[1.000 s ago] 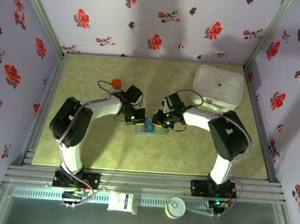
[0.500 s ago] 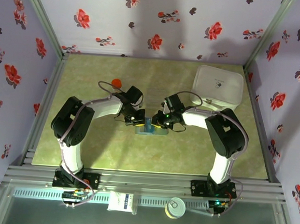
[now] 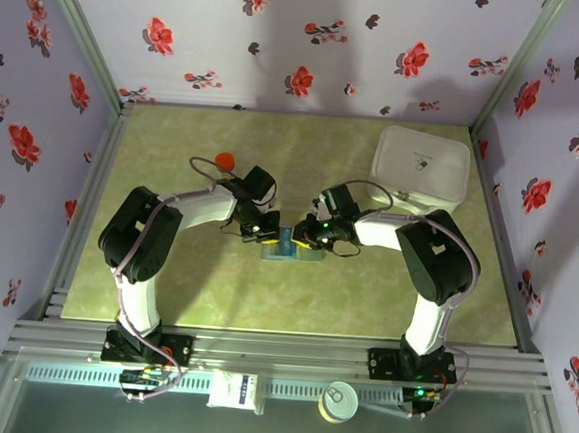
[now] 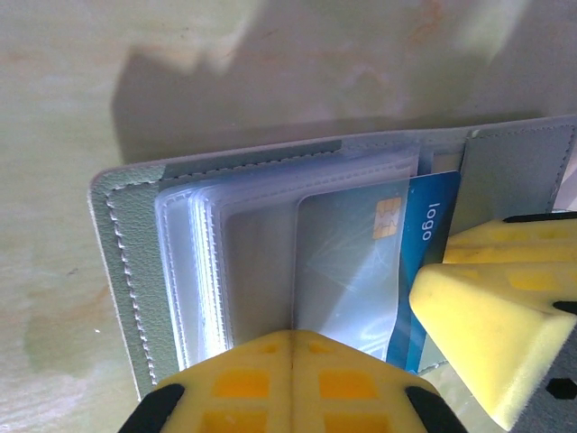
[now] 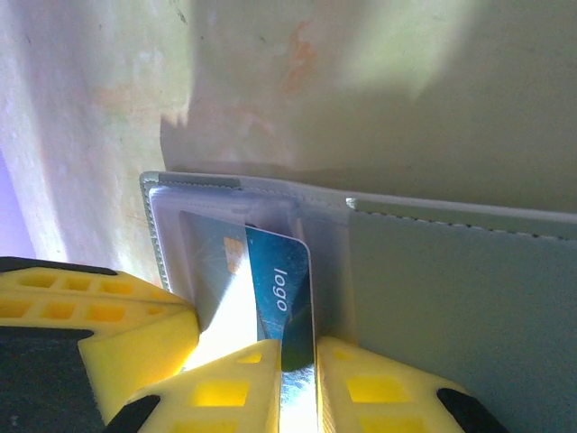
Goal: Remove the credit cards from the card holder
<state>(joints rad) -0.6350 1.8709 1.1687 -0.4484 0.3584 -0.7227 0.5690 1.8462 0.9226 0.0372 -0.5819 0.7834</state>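
Note:
The card holder [image 3: 289, 250] lies open mid-table, pale grey-green inside [image 5: 451, 289] with clear sleeves [image 4: 225, 262]. A blue credit card [image 4: 424, 234] marked "logo" sticks partway out of a sleeve. My right gripper [image 5: 297, 374] is closing on that card's [image 5: 281, 284] near edge. My left gripper [image 4: 293, 347] is shut, with the edge of a clear sleeve leaf running into the seam between its pads. The two grippers [image 3: 270, 233] [image 3: 306, 240] meet over the holder, and the right one's finger [image 4: 478, 334] sits close beside the left pads.
A big white rounded box [image 3: 421, 167] stands at the back right. A small red object [image 3: 225, 159] lies behind the left arm. Green tabletop [image 3: 364, 293] surrounds the holder, with flowered walls on three sides.
The right wrist has shifted slightly to the right; the left arm and the holder stay where they were.

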